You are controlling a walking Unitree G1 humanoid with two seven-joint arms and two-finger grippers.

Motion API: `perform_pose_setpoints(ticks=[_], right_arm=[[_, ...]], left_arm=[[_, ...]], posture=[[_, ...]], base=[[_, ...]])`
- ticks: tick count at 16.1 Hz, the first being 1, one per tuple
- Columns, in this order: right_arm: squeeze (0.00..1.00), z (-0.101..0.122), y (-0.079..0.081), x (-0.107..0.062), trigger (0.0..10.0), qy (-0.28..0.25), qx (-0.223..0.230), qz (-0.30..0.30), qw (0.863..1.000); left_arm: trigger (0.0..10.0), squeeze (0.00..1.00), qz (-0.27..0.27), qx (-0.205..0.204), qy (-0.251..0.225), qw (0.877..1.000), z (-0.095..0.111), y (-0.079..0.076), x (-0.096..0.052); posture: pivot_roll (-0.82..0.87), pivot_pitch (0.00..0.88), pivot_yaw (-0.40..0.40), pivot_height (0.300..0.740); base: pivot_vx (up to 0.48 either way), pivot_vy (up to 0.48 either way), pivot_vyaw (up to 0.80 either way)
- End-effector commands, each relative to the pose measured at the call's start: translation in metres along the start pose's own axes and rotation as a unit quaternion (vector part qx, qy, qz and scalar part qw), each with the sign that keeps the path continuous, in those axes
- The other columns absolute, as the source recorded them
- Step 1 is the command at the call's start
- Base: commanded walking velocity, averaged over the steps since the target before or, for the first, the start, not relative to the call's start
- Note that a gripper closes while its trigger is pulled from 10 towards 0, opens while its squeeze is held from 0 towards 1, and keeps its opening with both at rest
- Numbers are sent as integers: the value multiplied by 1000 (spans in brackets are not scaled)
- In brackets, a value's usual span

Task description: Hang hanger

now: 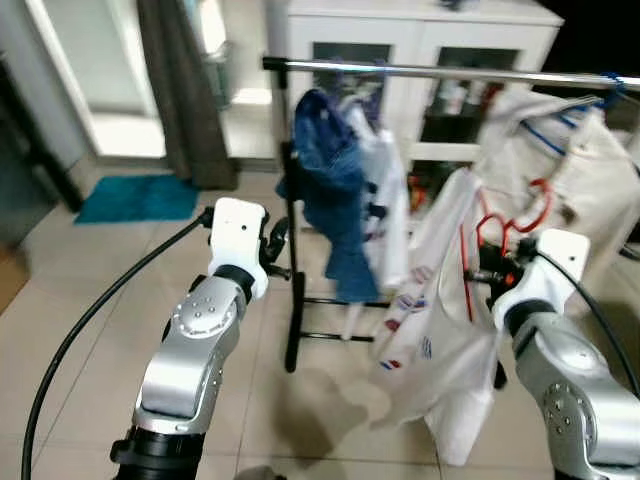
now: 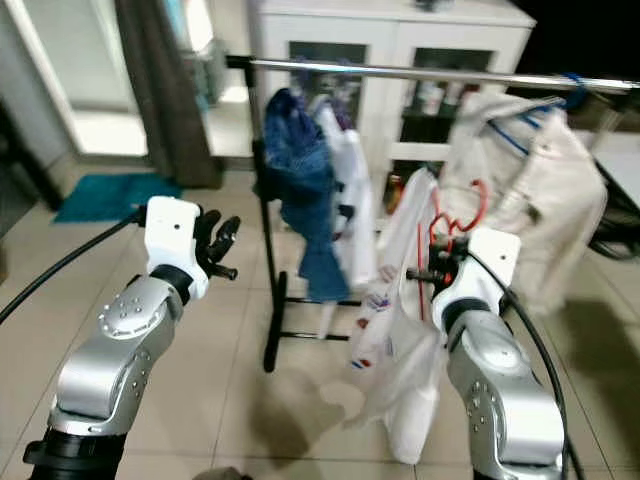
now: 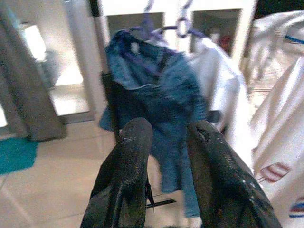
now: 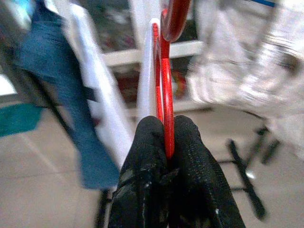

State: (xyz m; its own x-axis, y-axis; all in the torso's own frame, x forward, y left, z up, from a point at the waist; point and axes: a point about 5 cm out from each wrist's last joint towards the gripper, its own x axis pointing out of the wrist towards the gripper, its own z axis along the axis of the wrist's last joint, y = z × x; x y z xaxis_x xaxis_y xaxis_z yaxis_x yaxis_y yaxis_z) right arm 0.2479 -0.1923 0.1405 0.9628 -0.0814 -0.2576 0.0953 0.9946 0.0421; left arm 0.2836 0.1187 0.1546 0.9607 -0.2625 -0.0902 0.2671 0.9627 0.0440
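While the red hanger (image 4: 164,71) with its white garment (image 1: 440,330) is pinched upright in the right gripper (image 4: 167,142) fingers, the rail (image 1: 450,71) is seen above and ahead. The left gripper (image 3: 166,142), fingers spread, is held empty farther off.

1. The hanger (image 1: 505,222) is red, thin and curved, with its hook (image 4: 175,19) at the top. It sits right of centre in the left eye view, below the rail (image 1: 450,72).
2. A white shirt (image 1: 440,310) with red and blue marks hangs from it, drooping toward the floor.
3. The right gripper (image 4: 166,142) has its black fingers pinched together on the hanger's red wire.
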Motion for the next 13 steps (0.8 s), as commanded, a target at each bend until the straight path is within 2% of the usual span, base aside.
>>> perform_pose_setpoints(ticks=[1, 6, 8, 11, 13], right_arm=[[0, 4, 1, -4, 10000, -8, -2, 3, 1000], [0, 1, 5, -8, 10000, 16, -2, 13, 1000], [0, 4, 8, -8, 10000, 1, 26, 32, 999], [0, 5, 4, -8, 10000, 1, 35, 16, 999], [0, 10, -3, -6, 10000, -13, -3, -19, 1000]], left_arm=[[10000, 0, -8, 10, 1, 1000, 1, -2, 1], [10000, 0, -9, 17, 4, 1000, 0, -2, 1], [10000, 0, -10, 23, 4, 1000, 1, -1, 2], [10000, 0, -10, 25, 1, 1000, 3, -1, 2], [10000, 0, -9, 24, 1, 1000, 3, -1, 2]], posture=[[46, 0, -8, 740], [53, 0, -12, 740], [57, 0, -13, 740], [58, 0, -19, 740], [57, 0, -21, 740]], base=[[0, 0, -750], [0, 0, -776], [0, 0, -800], [0, 0, -800], [0, 0, -788]])
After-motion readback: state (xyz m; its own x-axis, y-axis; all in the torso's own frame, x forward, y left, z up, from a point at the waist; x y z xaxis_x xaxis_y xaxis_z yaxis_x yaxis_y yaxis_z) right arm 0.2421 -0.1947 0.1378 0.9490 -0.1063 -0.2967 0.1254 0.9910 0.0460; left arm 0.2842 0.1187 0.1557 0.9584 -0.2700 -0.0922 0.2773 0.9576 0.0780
